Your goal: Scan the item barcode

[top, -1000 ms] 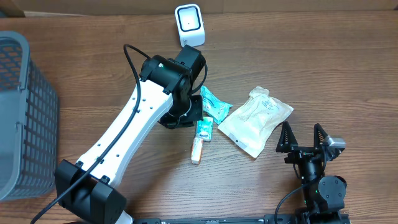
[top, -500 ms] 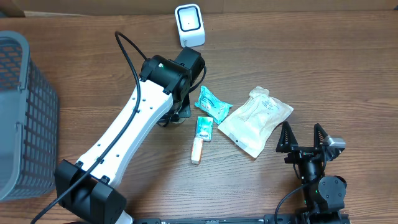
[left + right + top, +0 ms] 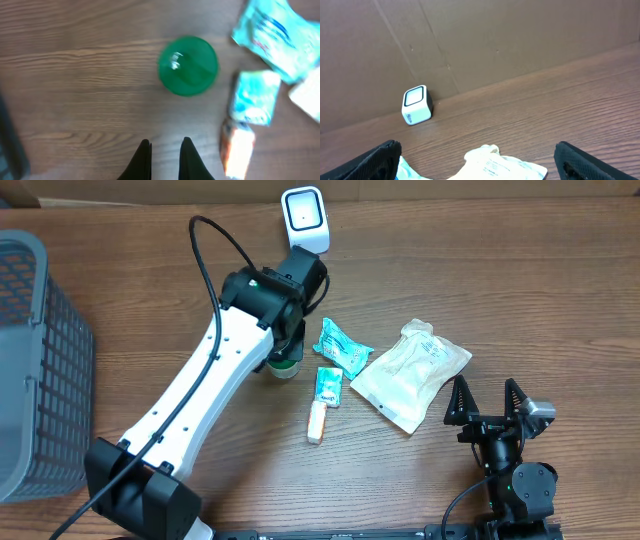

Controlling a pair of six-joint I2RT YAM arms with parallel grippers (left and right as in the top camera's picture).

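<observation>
The left gripper (image 3: 166, 142) is pinched shut on nothing. The green-topped item (image 3: 188, 65) stands free just ahead of it, mid-table (image 3: 560, 270) (beside the packets (image 3: 343, 345)). The right gripper (image 3: 485, 388) gapes wide, empty, at the near edge.

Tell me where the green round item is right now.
In the left wrist view the green round item sits ahead of the left gripper, left of the small teal packet; overhead, it peeks from under that arm.

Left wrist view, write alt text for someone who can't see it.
The left gripper, shut and empty, hangs over a wooden table near a round green object. A teal packet and a teal-and-orange item lie at the picture's right.
</observation>
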